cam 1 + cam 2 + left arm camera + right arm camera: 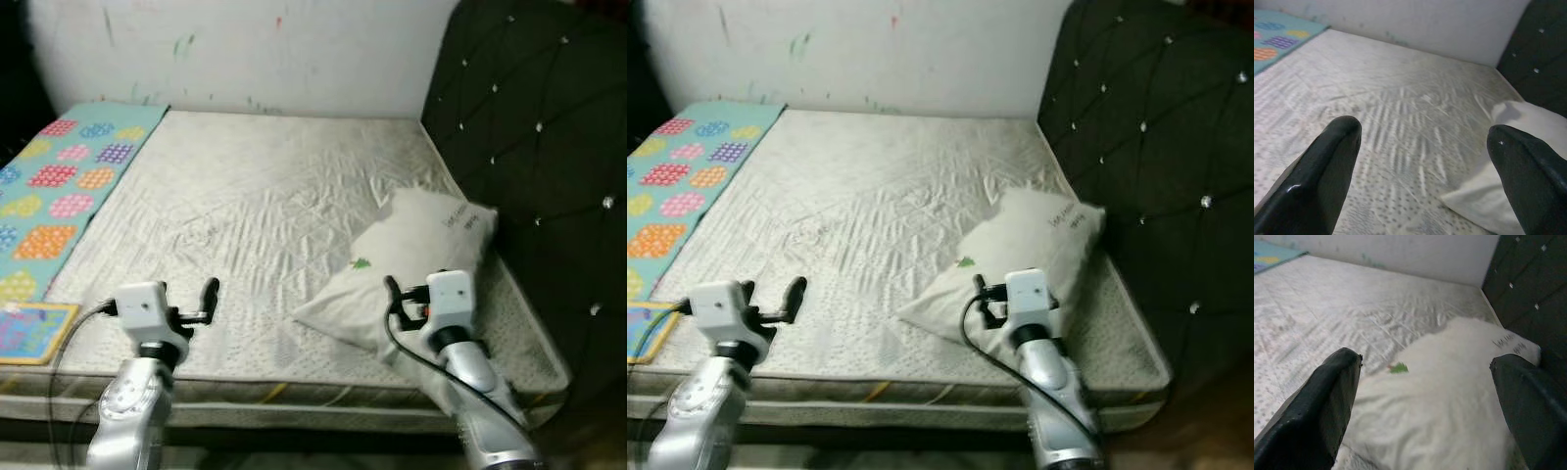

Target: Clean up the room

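A white pillow [416, 257] with a small green mark lies askew on the right side of the bare grey mattress [245, 196], close to the dark headboard. My right gripper [392, 291] hovers open just above the pillow's near end, and in its wrist view the pillow [1449, 396] lies between and below the spread fingers [1327, 401]. My left gripper [209, 292] is open over the mattress's front edge, to the left of the pillow, holding nothing. Its wrist view looks across the mattress [1400, 107] with the pillow [1518, 127] off to one side.
A black tufted headboard [539, 147] stands along the bed's right side. A marked white wall [294, 49] runs behind. A teal play mat [59, 186] with coloured shapes lies on the left side of the bed, and a colourful flat board [29, 333] is near its front corner.
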You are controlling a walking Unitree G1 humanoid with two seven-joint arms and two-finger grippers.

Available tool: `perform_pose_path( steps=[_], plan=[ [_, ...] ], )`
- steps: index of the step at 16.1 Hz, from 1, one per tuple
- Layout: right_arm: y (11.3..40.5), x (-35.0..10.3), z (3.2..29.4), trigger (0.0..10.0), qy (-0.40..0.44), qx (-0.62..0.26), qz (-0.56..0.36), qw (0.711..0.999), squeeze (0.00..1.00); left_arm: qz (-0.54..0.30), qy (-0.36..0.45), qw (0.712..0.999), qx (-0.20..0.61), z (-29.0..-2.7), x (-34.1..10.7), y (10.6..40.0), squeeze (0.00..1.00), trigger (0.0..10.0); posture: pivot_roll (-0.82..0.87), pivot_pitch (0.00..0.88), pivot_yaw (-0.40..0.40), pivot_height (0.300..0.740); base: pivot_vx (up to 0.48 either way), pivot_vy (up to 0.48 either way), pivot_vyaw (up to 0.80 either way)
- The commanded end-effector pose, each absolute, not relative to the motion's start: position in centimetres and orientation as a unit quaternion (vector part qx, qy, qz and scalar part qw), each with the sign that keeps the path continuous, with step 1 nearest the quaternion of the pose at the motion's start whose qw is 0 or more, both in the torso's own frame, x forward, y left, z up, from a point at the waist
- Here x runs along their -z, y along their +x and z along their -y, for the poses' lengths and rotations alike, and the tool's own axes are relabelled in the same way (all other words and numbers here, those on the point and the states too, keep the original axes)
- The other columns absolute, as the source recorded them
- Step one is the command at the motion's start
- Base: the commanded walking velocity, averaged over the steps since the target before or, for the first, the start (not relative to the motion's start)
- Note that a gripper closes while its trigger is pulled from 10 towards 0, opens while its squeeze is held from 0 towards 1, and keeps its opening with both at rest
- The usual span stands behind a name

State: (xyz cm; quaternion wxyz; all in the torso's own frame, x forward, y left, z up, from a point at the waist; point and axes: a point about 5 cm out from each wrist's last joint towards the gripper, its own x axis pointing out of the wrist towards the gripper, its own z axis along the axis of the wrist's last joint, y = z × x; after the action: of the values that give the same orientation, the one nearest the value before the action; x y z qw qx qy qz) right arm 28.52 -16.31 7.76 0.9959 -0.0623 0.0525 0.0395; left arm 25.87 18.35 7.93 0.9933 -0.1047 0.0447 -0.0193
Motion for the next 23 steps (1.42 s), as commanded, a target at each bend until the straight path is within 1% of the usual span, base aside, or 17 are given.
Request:
perform_pose_path(
  steps=[1, 7, 17, 23],
  plan=[
    [28.66, -7.92, 16.45, 10.0, -0.063, -0.038, -0.05, 0.996, 0.0, -0.044, -0.101, 0.994, 0.024, -18.24, -8.12, 26.14, 0.0, 10.0, -0.14, 0.0, 0.004, 0.74, 0.0, 0.0, 0.0],
    [28.67, -7.91, 16.43, 10.0, -0.064, -0.039, -0.051, 0.996, 0.0, -0.042, -0.101, 0.994, 0.022, -18.26, -8.14, 26.13, 0.0, 10.0, -0.14, 0.0, 0.003, 0.74, 0.0, 0.0, 0.0],
    [28.58, -7.85, 16.45, 10.0, -0.064, -0.04, -0.053, 0.996, 0.0, -0.044, -0.104, 0.993, 0.022, -18.22, -8.11, 26.01, 0.0, 10.0, -0.14, 0.0, 0.003, 0.74, 0.0, -0.343, 0.0],
    [28.54, -7.77, 16.39, 10.0, -0.062, -0.041, -0.055, 0.996, 0.0, -0.043, -0.105, 0.993, 0.022, -18.26, -8.11, 25.98, 0.0, 10.0, -0.14, 0.0, 0.005, 0.74, 0.0, 0.0, 0.0]
  ],
)
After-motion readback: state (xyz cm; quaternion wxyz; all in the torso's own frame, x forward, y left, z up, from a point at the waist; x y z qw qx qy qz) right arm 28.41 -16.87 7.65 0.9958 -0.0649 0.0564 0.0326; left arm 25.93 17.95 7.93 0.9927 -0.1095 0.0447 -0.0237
